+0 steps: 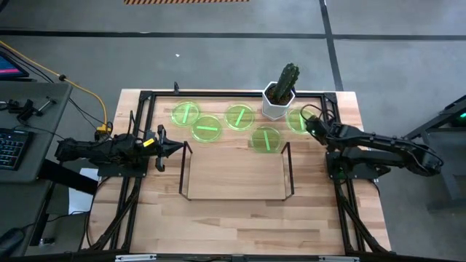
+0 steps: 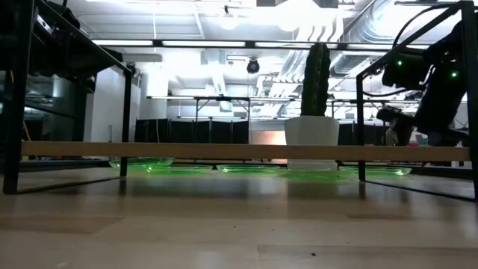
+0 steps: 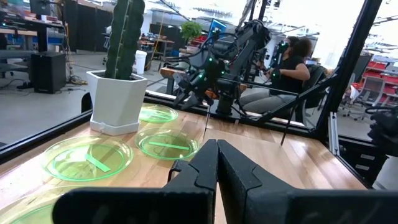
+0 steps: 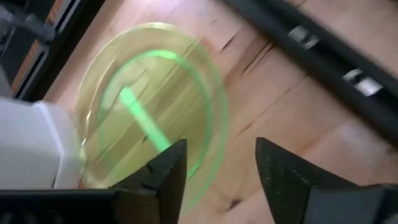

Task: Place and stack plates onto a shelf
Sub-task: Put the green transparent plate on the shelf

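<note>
Five green plates lie flat on the table along its far side: (image 1: 186, 113), (image 1: 207, 129), (image 1: 239, 116), (image 1: 266, 139) and the rightmost plate (image 1: 295, 118). The wire shelf (image 1: 237, 175) stands mid-table, its wooden board (image 2: 239, 152) raised on dark end frames. My right gripper (image 1: 312, 125) is open at the rightmost plate's right edge; in the right wrist view its gripper (image 4: 221, 165) hovers by that plate's rim (image 4: 208, 124), one finger (image 4: 168, 168) over the rim, the other beyond it. My left gripper (image 1: 182, 148) is shut and empty beside the shelf's left end frame, its gripper (image 3: 216, 155) pointing across the table.
A white potted cactus (image 1: 280, 94) stands just left of the rightmost plate, close to my right gripper. A larger black metal frame (image 1: 145, 98) borders the table. A seated person (image 3: 287, 62) shows beyond the table's right side. Bare wood lies near the shelf's near side (image 1: 233, 225).
</note>
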You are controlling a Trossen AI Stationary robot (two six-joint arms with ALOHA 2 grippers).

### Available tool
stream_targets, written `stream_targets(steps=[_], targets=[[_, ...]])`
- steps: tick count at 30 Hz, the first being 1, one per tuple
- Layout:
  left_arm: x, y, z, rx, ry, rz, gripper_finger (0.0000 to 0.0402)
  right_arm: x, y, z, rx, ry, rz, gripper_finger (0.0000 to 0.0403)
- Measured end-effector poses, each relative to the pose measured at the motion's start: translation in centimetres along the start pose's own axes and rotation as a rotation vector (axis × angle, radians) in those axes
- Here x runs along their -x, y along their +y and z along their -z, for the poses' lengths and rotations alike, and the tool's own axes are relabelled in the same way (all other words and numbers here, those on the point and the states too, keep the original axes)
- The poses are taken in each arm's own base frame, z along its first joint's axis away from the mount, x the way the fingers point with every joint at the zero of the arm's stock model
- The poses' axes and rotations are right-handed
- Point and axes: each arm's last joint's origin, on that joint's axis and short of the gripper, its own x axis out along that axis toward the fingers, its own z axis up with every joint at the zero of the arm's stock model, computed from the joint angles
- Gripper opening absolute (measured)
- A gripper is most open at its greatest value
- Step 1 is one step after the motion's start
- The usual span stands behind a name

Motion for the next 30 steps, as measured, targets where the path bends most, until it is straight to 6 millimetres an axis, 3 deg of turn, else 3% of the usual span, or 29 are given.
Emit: stream_targets(steps=[6,17,24,27,30], targets=[[0.0,0.0,0.0,0.0,0.0,0.0,0.0,-0.5,0.0,0.0,-0.065,-0.073,0.023,0.0182],[0.0,0.0,0.0,0.0,0.0,0.0,0.0,-3.7,1.1,0.2,-0.1,-0.095,0.104,0.0176],[0.0,0.0,0.0,0.0,0.0,0.0,0.0,-4.8,1.7,0.1,-0.117,-0.108,0.085,0.0172],[0.0,0.0,0.0,0.0,0.0,0.0,0.0,-4.9,1.7,-0.1,-0.133,-0.1,0.099,0.0145],[0.0,0.0,0.0,0.0,0.0,0.0,0.0,-5.0,1.6,-0.2,-0.145,-0.092,0.108,0.0092]])
